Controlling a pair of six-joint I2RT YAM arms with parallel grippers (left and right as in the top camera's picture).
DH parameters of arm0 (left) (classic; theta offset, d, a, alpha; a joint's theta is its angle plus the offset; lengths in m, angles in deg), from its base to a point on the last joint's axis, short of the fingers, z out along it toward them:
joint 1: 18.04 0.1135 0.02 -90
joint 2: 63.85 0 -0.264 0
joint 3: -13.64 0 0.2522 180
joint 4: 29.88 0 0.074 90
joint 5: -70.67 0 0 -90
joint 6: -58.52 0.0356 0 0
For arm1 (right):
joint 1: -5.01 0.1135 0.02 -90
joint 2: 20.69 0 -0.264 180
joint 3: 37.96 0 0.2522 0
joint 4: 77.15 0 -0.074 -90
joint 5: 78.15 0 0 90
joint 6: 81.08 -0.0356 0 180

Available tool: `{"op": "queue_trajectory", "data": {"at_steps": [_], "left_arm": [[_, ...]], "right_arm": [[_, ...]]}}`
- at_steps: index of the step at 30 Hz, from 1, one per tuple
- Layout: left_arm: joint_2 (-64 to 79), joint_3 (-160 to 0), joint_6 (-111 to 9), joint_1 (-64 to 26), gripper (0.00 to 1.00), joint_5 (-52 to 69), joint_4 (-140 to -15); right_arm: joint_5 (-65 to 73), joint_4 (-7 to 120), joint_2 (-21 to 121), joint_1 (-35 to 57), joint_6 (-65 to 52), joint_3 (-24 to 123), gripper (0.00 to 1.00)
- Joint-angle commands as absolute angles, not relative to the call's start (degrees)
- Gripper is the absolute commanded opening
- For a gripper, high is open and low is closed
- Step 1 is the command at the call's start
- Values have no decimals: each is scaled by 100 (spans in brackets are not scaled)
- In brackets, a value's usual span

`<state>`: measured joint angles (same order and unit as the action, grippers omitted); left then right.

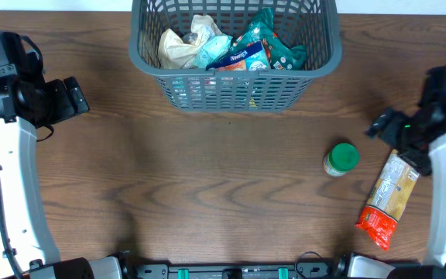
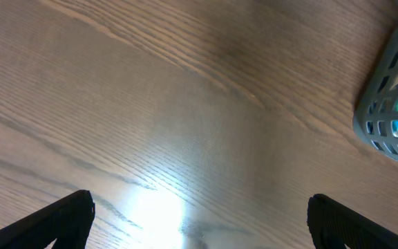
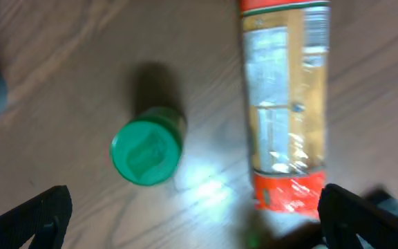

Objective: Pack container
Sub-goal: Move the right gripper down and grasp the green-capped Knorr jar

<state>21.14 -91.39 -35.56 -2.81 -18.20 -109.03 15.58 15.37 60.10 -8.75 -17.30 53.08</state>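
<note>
The dark grey lattice basket (image 1: 235, 85) stands at the table's far middle and holds several packets in teal, cream and orange. Its corner shows in the left wrist view (image 2: 392, 97). A green-lidded jar (image 1: 341, 159) stands upright on the table at the right; it also shows in the right wrist view (image 3: 147, 149). A long orange and red packet (image 1: 388, 198) lies flat to the jar's right, also in the right wrist view (image 3: 287, 104). My right gripper (image 3: 195, 221) is open and empty above these two. My left gripper (image 2: 199, 221) is open and empty over bare wood at the left.
The wooden table (image 1: 207, 194) runs across the whole view. The left arm (image 1: 6, 101) stands at the left edge and the right arm (image 1: 440, 132) at the right edge.
</note>
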Motion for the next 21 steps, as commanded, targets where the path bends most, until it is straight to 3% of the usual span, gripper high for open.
{"op": "queue_trajectory", "data": {"at_steps": [1, 21], "left_arm": [[2123, -9130, -3514, -257, 99, -1825, -10911], [2123, -9130, -3514, -257, 99, -1827, -10911]], "right_arm": [[1634, 1749, 6084, -578, -2001, 5098, 99], [1638, 3026, 6666, -136, -2149, 3942, 99]]}}
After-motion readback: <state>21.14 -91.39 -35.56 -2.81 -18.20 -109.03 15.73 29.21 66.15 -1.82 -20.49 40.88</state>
